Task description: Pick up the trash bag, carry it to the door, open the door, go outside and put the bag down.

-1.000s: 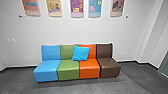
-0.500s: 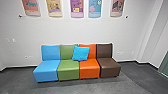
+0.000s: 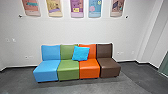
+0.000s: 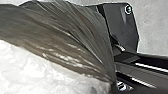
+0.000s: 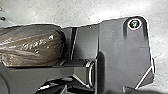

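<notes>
The left hand (image 4: 113,81) is clamped on the gathered folds of the trash bag (image 4: 67,42), presumably so that its weight is borne securely during carrying

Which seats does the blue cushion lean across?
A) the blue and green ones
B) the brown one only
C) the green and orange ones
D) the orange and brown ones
C: the cushion sits where the green seat and the orange seat meet, overlapping both their backrests.
</notes>
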Controlling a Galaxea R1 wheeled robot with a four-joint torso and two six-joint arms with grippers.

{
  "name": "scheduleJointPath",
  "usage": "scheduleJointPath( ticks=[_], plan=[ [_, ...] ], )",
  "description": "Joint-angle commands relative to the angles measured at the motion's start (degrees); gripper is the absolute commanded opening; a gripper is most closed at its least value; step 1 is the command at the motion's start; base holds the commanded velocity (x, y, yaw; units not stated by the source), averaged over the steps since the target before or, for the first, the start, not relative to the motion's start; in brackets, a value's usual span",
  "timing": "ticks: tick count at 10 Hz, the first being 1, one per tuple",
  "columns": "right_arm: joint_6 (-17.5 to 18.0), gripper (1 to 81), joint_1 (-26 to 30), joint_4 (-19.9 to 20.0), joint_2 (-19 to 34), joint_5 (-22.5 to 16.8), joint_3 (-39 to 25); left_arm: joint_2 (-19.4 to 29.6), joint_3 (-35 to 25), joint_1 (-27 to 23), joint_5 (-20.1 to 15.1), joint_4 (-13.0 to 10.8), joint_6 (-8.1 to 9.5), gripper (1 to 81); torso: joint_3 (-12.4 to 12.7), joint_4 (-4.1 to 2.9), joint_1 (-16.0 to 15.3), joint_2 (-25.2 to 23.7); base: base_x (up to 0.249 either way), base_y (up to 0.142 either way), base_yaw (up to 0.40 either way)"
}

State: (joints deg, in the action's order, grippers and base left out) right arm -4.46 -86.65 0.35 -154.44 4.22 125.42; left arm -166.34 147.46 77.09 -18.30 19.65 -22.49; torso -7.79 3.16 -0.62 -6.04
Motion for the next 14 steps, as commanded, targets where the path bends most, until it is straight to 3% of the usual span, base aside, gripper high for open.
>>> scheduleJointPath(
  ticks=[1, 14],
  plan=[
    [-0.2, 81.1, 2.8, 0.1, 1.1, -3.3, -0.4, 0.5, -0.2, -3.6, -4.5, 0.3, -0.45, 1.0, 0.0, 0.0, 0.0, 0.0, 0.0, 0.0, 0.0],
    [-0.3, 81.1, 2.4, 0.2, 0.8, -3.3, 0.5, 0.3, -0.2, -3.6, -4.6, 0.4, -0.89, 1.0, 0.0, 0.0, 0.1, -0.1, -0.01, 0.0, -0.023]
  ],
)
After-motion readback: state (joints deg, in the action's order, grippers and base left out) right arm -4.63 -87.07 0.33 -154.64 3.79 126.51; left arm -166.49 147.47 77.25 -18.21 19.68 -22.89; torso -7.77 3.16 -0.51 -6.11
